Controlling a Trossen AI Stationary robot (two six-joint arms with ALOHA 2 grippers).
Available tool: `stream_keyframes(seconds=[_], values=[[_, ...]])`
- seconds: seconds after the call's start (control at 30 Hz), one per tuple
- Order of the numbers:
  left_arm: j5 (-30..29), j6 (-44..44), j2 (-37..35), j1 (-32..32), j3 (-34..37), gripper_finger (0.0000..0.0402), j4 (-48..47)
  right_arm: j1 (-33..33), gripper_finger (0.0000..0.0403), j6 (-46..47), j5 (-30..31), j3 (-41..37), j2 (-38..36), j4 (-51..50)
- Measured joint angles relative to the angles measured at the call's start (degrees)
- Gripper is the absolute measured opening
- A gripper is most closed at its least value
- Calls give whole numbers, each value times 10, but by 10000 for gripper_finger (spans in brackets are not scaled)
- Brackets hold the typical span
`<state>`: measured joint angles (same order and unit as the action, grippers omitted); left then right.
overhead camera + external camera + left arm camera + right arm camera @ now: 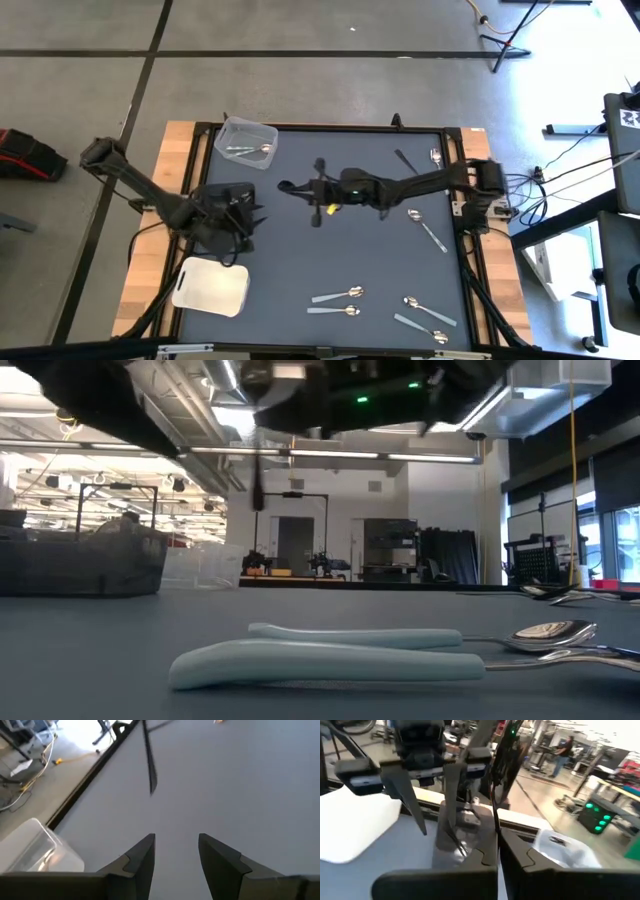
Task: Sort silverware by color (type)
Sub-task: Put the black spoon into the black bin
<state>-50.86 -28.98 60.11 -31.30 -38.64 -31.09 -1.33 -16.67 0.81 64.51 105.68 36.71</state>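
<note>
At the left of the high view our left claw [248, 212] hangs over the dark tabletop [370, 260] with its fingers [142, 857] spread and nothing between them. Below it lies the white tray [211, 286], and above it stands the clear tub [246, 141] with a silver spoon [262, 150] inside.

In the middle of the frame our right claw [290, 187] is pressed together. A thin dark utensil [320, 190] hangs at it, but we cannot tell for sure that it is pinched.

Lower down, toward the right, lie four silver spoons with pale handles [337, 295]. More silverware lies at the upper right, with a dark piece [406, 161] and a shiny spoon [427, 230].

We think these pieces are light, stiff and slippery. They lie flat, so they are hard to get under. We would take hold across the middle of the handle, where it is narrow and straight.
</note>
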Motion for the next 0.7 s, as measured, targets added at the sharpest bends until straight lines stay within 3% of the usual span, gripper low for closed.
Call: stream_keyframes(seconds=[0.27,0.53,0.7], values=[[-127,47,-124,-66,0,147,-1,-19,0,29,-50,165,140,2],[-265,124,-225,-77,0,147,-1,-26,0,44,-80,303,251,2],[-281,159,-254,-77,0,147,-1,-25,0,46,-97,364,298,-8]])
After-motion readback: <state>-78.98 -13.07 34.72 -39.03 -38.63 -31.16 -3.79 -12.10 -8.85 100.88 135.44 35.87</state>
